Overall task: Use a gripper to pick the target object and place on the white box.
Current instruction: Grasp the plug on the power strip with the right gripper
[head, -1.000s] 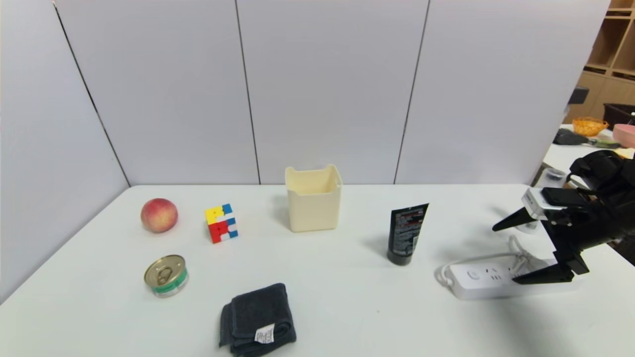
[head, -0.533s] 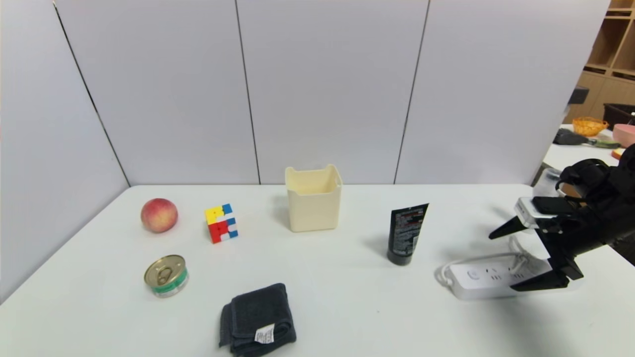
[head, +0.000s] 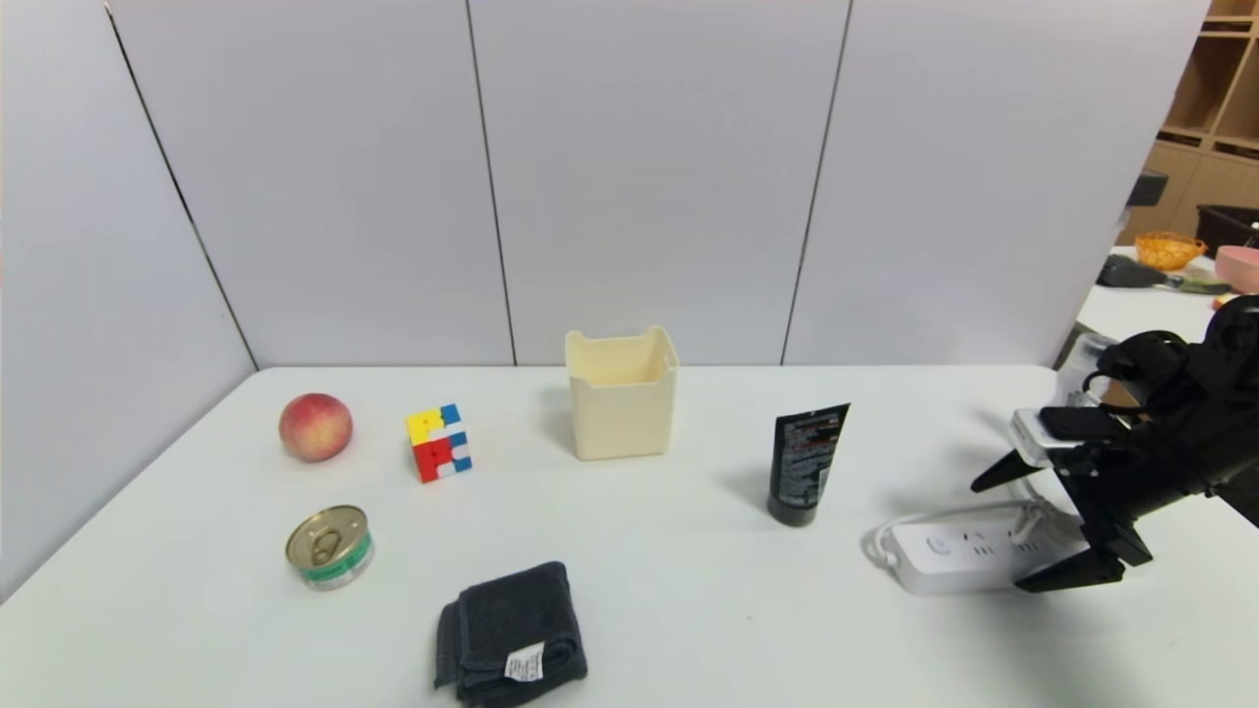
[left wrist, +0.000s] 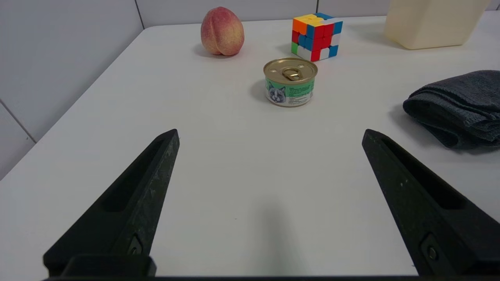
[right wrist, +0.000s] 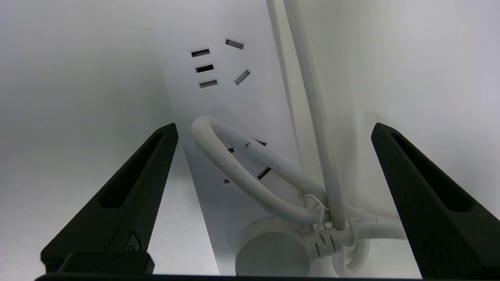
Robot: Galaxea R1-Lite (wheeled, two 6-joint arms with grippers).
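The target object, a flat white power strip (head: 949,556) with its bundled cord and round plug (right wrist: 269,249), lies at the table's front right. My right gripper (head: 995,537) hangs open just over the strip's right end, one finger on each long side, touching nothing. In the right wrist view the strip (right wrist: 230,101) and the cord loop sit between the spread fingers of that gripper (right wrist: 273,127). The cream-white box (head: 622,403) stands upright at the table's back centre, far left of the strip. My left gripper (left wrist: 269,132) is open over bare table at the front left.
A black tube (head: 805,462) stands upright just left of the strip, between it and the box. A peach (head: 315,426), a puzzle cube (head: 439,442) and a tin can (head: 329,547) sit on the left. A folded dark towel (head: 511,634) lies front centre.
The right gripper has come down and a little to the left over the strip's right end, staying open. The strip has not moved.
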